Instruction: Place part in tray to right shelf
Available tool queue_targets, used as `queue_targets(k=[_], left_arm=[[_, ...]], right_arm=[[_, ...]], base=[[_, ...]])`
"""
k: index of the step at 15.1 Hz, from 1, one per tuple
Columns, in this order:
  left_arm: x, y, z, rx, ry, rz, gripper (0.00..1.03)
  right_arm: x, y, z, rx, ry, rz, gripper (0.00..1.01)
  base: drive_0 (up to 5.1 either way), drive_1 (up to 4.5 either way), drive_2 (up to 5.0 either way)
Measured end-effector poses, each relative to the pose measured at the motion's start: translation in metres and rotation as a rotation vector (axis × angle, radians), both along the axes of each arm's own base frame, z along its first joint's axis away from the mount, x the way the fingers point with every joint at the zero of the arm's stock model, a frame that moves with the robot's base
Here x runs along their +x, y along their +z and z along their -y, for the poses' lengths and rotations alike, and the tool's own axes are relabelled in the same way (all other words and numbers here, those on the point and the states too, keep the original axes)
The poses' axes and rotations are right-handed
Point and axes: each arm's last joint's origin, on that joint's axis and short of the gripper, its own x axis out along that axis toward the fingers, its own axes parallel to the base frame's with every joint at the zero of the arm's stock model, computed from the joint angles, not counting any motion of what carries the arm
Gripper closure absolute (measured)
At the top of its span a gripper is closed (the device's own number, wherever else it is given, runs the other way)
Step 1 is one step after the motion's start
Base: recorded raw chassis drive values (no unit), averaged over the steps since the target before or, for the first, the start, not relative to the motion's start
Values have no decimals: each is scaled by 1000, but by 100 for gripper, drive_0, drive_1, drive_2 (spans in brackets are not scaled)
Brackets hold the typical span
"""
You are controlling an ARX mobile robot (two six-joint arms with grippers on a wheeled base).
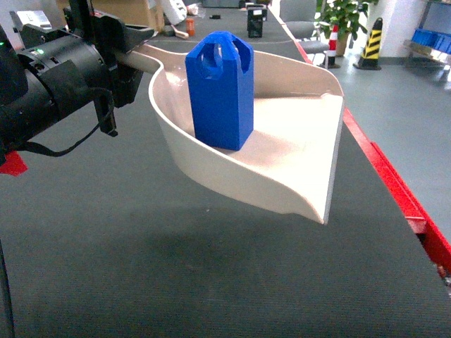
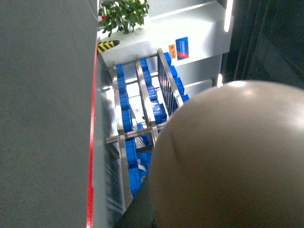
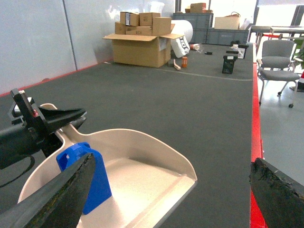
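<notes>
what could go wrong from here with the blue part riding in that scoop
1. The part stands upright and loose in the tray, tall on a small base; a jolt or tilt could topple it.
2. The tray's front edge is flat and open, so a forward tilt could let the part slide out onto the dark table.
3. Only the left gripper holds the tray, by its handle end; the load sits far out and may sag.

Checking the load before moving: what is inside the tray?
One blue part stands upright in the tray, near the handle end. The tray floor under and behind it is hidden.
</notes>
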Motion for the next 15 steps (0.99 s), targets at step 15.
queue_targets(k=[15], left_arm=[[0,-1,0,0,0,-2,90]], right_arm=[[0,0,0,0,-3,-1,3]], base=[[494,-243,-243]])
